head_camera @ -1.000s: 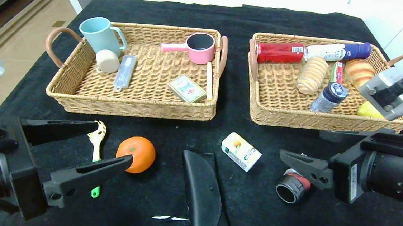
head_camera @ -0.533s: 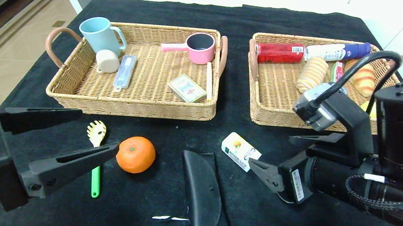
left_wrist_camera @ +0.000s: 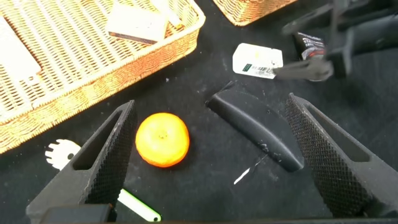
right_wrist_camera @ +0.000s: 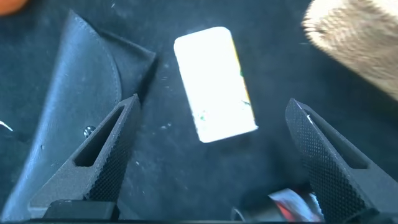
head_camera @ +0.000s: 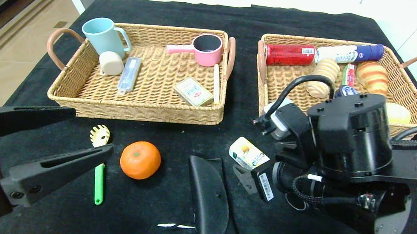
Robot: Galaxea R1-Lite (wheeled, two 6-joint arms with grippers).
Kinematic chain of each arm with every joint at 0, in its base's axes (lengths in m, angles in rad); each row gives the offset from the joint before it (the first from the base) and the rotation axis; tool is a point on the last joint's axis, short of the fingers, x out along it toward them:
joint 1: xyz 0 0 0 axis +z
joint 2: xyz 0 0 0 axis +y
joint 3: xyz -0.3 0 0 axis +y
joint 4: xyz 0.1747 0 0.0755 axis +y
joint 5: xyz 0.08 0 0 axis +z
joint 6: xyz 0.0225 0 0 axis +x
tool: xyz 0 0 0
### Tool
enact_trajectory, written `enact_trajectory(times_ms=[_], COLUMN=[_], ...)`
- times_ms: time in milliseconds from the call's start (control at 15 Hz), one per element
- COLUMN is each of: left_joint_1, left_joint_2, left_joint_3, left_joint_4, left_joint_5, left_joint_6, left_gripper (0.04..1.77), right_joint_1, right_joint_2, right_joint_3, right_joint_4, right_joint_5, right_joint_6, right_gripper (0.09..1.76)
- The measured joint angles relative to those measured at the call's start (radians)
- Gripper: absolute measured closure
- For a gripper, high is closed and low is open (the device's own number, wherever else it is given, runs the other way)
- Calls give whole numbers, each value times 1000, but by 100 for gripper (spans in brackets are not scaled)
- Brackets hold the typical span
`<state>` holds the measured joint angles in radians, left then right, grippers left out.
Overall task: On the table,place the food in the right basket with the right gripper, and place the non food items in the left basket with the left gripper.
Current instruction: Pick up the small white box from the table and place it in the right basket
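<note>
- Left basket: two cups, pink pot, three flat items.
- Right basket: food, two cans.
- Left gripper, right gripper: wide open, empty.

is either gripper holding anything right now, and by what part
Nothing is held. The left gripper is open above the orange; the right gripper is open over the juice carton.

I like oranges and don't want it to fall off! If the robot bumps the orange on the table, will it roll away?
Probably a bit. The orange is round and lies loose on the black cloth, so a push could send it rolling, though the soft cloth may slow it. Its smooth, curved peel might also slip between narrow fingers, so a centred squeeze looks safest.
</note>
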<state>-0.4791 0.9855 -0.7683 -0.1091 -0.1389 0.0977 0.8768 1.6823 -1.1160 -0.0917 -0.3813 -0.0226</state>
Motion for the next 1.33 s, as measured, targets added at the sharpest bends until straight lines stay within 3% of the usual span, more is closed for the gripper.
enact_trajectory(times_ms=[267,1333], left_joint_1=[-1,-2], left_joint_2=[-4,-6], left_joint_3=[0,9], left_joint_4=[0,-8], left_joint_5=[0,-1], left_joint_6=[4,12], left_gripper=[9,9], right_joint_1=[2,-61], right_joint_2=[48,137], right_joint_3=[-29,-53], right_joint_4=[-15,-90], right_joint_5=[-52,-49], right_joint_6=[-4,-6], right_gripper=[15,15])
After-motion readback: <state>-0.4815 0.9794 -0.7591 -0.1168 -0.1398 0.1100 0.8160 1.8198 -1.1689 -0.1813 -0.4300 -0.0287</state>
